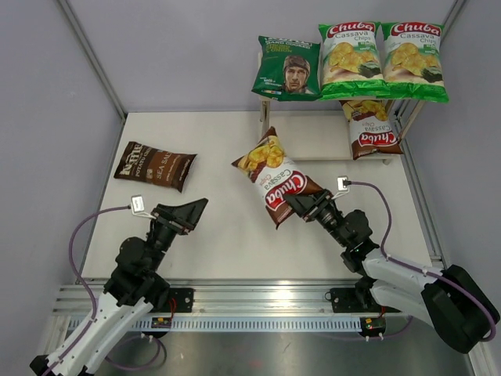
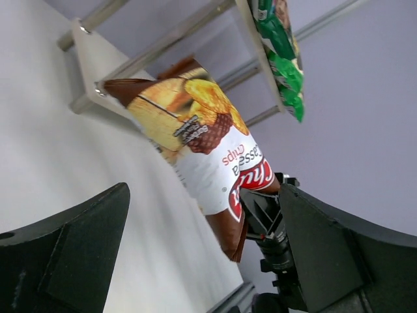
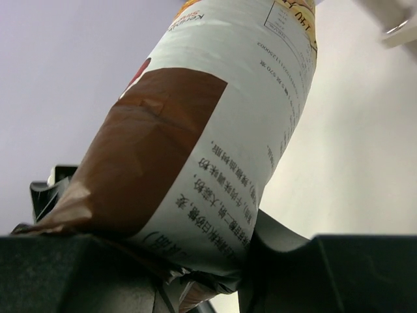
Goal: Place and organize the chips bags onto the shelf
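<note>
White table, grey walls, beige two-tier shelf (image 1: 313,145) at the far right.

Right gripper (image 1: 304,206) clamps the bottom seam of a brown-and-white Chuba cassava chips bag (image 1: 275,175) at table centre, long axis running near-right to far-left; left gripper (image 1: 188,215) gapes empty.

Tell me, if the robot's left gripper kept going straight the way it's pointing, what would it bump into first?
Probably the brown Chuba bag that the right gripper holds up; it sits between the open left gripper's fingers in the wrist view. Depth is hard to judge.

The brown Chuba bag (image 3: 215,124) fills the right wrist view, its top cut off; back print blurred.
</note>
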You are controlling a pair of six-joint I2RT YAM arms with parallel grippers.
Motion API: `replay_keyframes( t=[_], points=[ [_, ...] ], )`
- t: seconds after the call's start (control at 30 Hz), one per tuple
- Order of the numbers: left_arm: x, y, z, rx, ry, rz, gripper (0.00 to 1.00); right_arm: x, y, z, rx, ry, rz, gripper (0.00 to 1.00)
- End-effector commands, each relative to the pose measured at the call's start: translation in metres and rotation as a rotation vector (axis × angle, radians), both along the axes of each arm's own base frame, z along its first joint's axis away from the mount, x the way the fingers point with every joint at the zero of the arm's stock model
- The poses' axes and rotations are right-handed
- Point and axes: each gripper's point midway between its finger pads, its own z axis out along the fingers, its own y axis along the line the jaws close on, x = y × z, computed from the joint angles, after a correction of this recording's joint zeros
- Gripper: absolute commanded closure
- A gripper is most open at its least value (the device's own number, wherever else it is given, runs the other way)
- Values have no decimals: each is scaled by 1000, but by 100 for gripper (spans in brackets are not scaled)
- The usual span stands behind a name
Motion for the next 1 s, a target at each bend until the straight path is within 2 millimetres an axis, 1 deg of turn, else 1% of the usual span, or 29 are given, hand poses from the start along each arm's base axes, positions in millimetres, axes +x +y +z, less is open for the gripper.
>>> replay_keyframes(
  t=[0.0, 0.03, 0.07, 0.1, 0.13, 0.17, 0.2, 0.23, 0.27, 0.3, 0.33, 0.37, 0.4, 0.43, 0.47, 0.5, 0.53, 0.57, 0.6, 0.63, 0.7, 0.73, 0.8, 0.83, 0.87, 0.9, 0.93, 0.97],
  points=[
    [1, 32, -18, 211, 83, 145, 1, 8, -27, 35, 107, -76, -85, 75],
    [0, 36, -16, 249, 75, 154, 1, 11, -34, 34, 110, -73, -111, 74],
    [-4, 40, -8, 258, 64, 160, 1, 17, -44, 31, 117, -47, -150, 75],
    [-6, 43, -12, 294, 84, 166, 1, 21, -51, 32, 124, -43, -174, 75],
    [-7, 46, -12, 330, 78, 171, 1, 25, -58, 33, 131, -40, -215, 75],
    [-10, 47, -3, 345, 65, 167, 1, 30, -69, 31, 135, -23, -259, 75],
    [-12, 45, -5, 383, 69, 143, 1, 33, -73, 31, 133, -18, -274, 75],
    [-13, 45, -4, 440, 53, 129, 1, 39, -82, 36, 140, -26, -316, 75],
    [-18, 47, 4, 472, 51, 119, 1, 47, -93, 35, 131, -16, -361, 75],
    [-16, 43, 0, 524, 76, 95, 1, 51, -98, 39, 139, -23, -379, 75],
    [-16, 43, 2, 587, 60, 82, 1, 57, -104, 42, 144, -25, -396, 75],
    [-17, 42, -2, 645, 77, 58, 1, 62, -110, 44, 153, -25, -414, 75],
    [-21, 42, 12, 667, 52, 39, 1, 71, -127, 48, 167, -26, -467, 75],
    [-17, 37, 5, 704, 90, 14, 1, 77, -126, 47, 166, -15, -443, 74],
    [-19, 30, 6, 718, 80, -29, 1, 80, -130, 56, 195, -41, -443, 74],
    [-28, 17, 18, 732, 25, -126, 1, 87, -137, 65, 208, -57, -457, 74],
    [-28, 9, 12, 767, 52, -179, 1, 96, -134, 57, 188, -38, -444, 73],
    [-30, 5, 14, 780, 51, -213, 1, 101, -133, 60, 178, -53, -441, 73],
    [-36, 2, 8, 805, 72, -264, 1, 107, -133, 63, 174, -68, -437, 74],
    [-37, 0, 15, 835, 50, -288, 1, 121, -136, 60, 161, -52, -443, 73],
    [-41, 1, 12, 886, 32, -321, 1, 135, -139, 74, 178, -98, -441, 73],
    [-42, 3, 12, 894, 13, -318, 1, 149, -143, 59, 183, -51, -445, 73],
    [-39, 8, 14, 889, -8, -275, 1, 163, -147, 71, 209, -94, -445, 73],
    [-41, 8, 15, 876, -31, -273, 1, 176, -149, 57, 210, -63, -452, 73],
    [-43, 7, 16, 856, -59, -264, 1, 181, -150, 59, 214, -79, -455, 73],
    [-45, 8, 16, 843, -66, -259, 1, 190, -150, 66, 220, -95, -459, 72],
    [-45, 9, 18, 839, -73, -253, 1, 202, -150, 52, 214, -62, -460, 71],
    [-46, 11, 19, 835, -80, -246, 1, 208, -150, 51, 215, -64, -462, 71]
  ],
)
